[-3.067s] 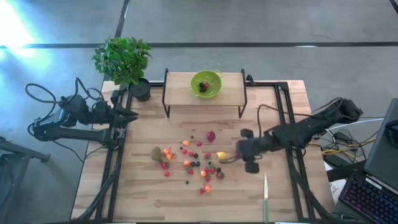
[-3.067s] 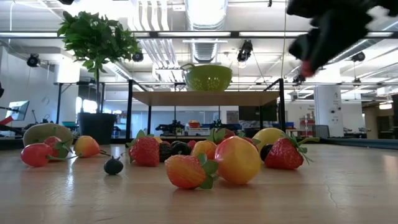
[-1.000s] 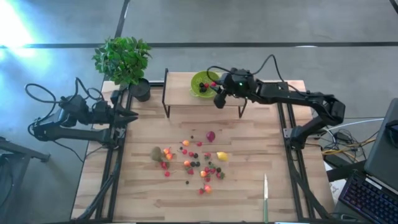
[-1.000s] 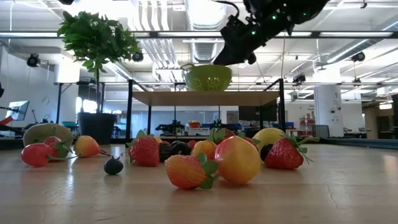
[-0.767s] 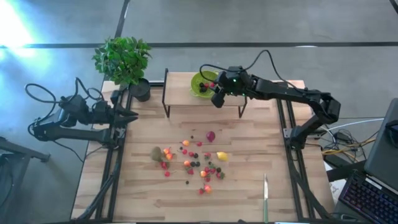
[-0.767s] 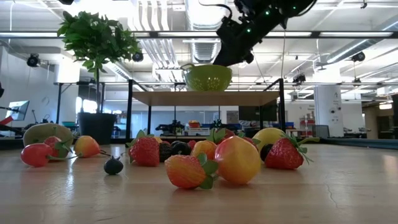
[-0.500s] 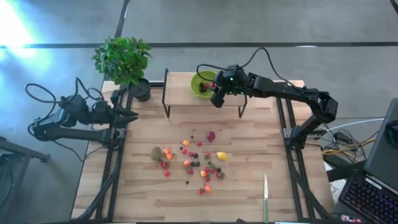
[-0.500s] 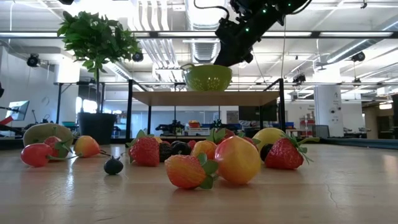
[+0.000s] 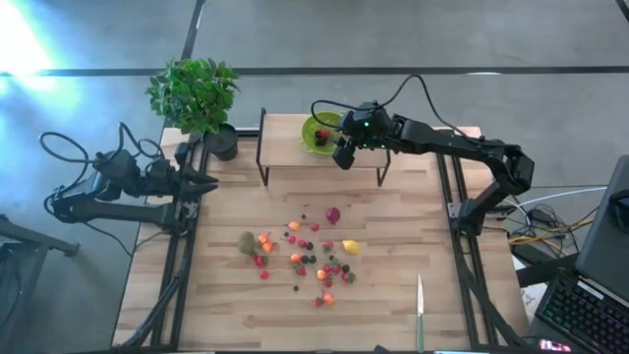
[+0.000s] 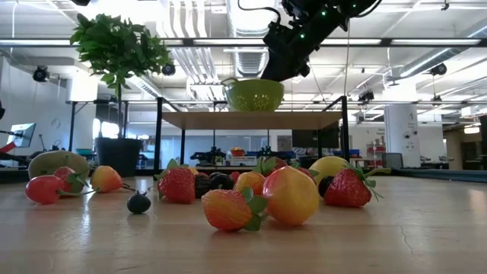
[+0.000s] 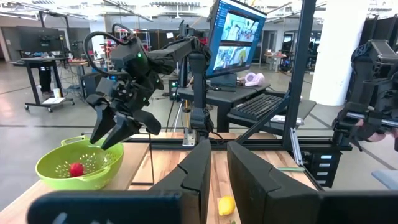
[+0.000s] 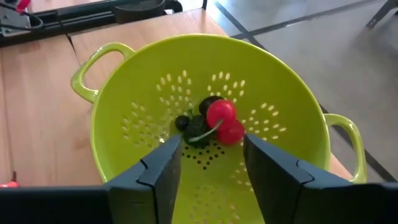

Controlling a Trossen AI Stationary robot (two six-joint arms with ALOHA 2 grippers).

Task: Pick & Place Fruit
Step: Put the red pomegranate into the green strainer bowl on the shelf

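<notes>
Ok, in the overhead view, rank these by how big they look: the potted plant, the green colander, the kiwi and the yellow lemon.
1. Potted plant, largest.
2. Green colander, partly covered by the right gripper.
3. Kiwi.
4. Yellow lemon, smallest, only slightly smaller than the kiwi.

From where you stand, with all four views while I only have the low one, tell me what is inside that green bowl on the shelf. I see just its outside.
Observer: The right wrist view looks down into the green bowl: two red cherries on one stem and some dark berries lie at the bottom.
Operator: Report the right gripper's jaws.
Observer: The right gripper hangs over the bowl, jaws open, nothing between them.
Operator: Now place the left arm for me.
Observer: The left gripper sits slightly open at the table's left edge, away from the fruit.
Operator: Name anything on the table apart from the fruit.
Observer: A knife lies near the front edge on the right.
</notes>
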